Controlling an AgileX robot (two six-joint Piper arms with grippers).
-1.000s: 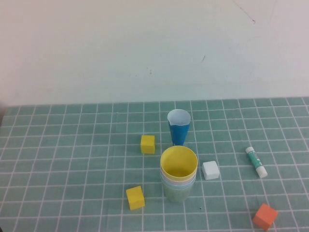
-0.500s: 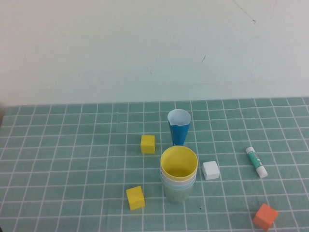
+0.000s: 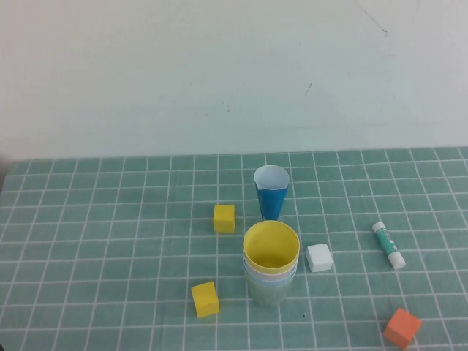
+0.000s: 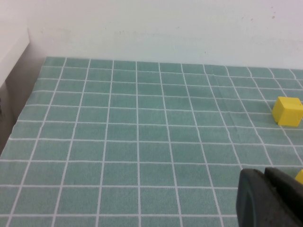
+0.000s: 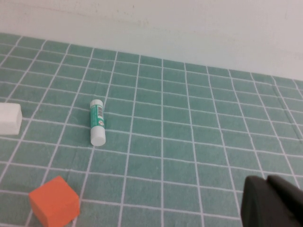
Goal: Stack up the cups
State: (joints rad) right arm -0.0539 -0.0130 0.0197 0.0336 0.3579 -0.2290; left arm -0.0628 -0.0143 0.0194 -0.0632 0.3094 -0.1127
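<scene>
The left tool [image 4: 271, 198] shows only in the left wrist view, at the lower right corner of the frame, its dark fingers pressed together with nothing between them, above the green gridded bench [image 4: 142, 142]. The right tool [image 5: 274, 203] shows likewise at the lower right corner of the right wrist view, fingers closed on nothing. Neither tool appears in the high view. Near the right tool's view lie a glue stick [image 5: 97, 122], an orange cube [image 5: 53, 202] at lower left and a white block [image 5: 9, 118] at the left edge. In the high view the cups [image 3: 271, 263] stand nested in one upright stack at lower centre of the frame: the yellow cup [image 3: 271, 246] on top, thin pink and light blue rims beneath it, and the sage green cup [image 3: 267, 292] at the bottom. Just behind the stack stands a blue cone cup [image 3: 271, 192] with a white inside. A yellow cube [image 3: 224, 218] sits left of the cone cup, and another yellow cube [image 3: 205, 299] lies at lower left of the stack.
</scene>
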